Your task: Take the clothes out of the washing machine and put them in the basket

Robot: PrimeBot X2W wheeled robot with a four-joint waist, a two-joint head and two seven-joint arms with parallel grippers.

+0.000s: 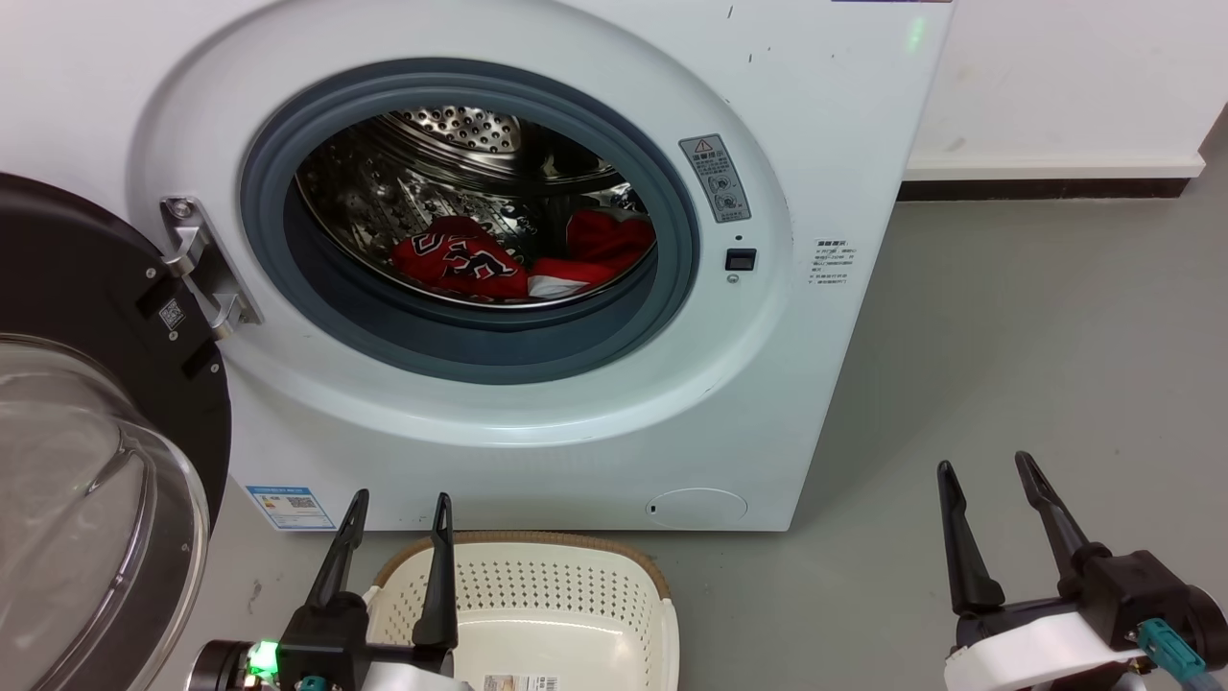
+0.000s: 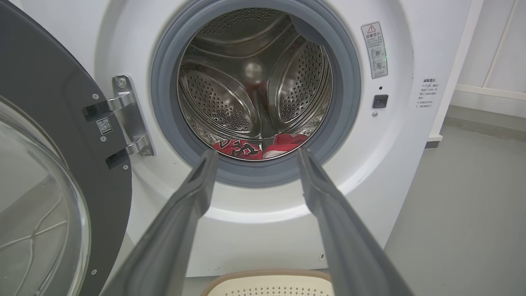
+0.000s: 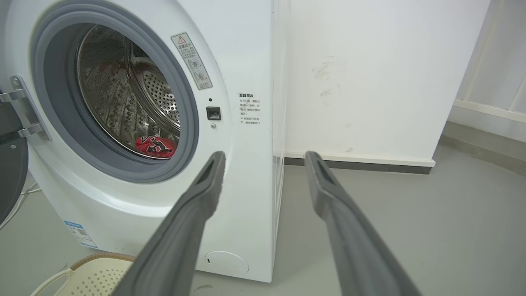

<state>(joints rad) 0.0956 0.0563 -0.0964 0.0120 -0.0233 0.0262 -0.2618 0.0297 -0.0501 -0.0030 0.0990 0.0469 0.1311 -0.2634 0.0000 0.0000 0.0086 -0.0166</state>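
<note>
Clothes (image 1: 460, 264) sit deep in the washing machine (image 1: 815, 144). Left gripper (image 1: 403, 496) and right gripper (image 1: 985, 461) are spread; either might bump its grey rim (image 1: 480, 360).

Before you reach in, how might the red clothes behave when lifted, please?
The clothes lie crumpled, so probably floppy, draping from a pinch. They look thin, likely light. Both seem to touch, so one may drag the other.

Warning-triangle sign (image 2: 371, 28) on washing machine (image 2: 263, 230)
</note>
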